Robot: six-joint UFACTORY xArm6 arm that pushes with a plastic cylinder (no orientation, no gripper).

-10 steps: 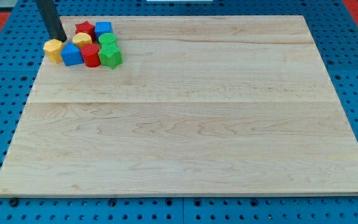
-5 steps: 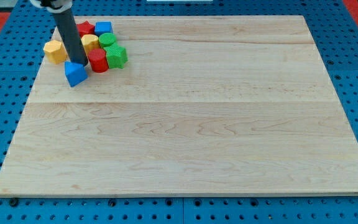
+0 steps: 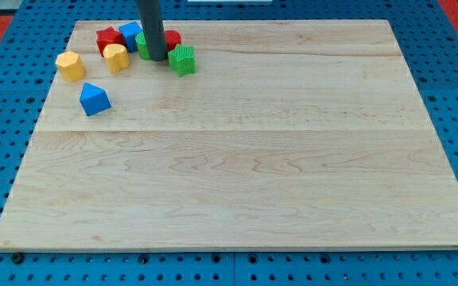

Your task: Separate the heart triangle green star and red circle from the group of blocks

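Tip [image 3: 157, 58] beside green star [image 3: 183, 60] — blue triangle [image 3: 94, 98] apart.

The scene is evenly and brightly lit, soft glare being noted on the table [image 3: 253, 159] near the view's top, only faint shadows beneath blocks, and focus held sharp throughout.

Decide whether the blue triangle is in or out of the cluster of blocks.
Out. The blue triangle lies alone on bare board, below the cluster at the view's top left, touching no block; my tip is away among the others.
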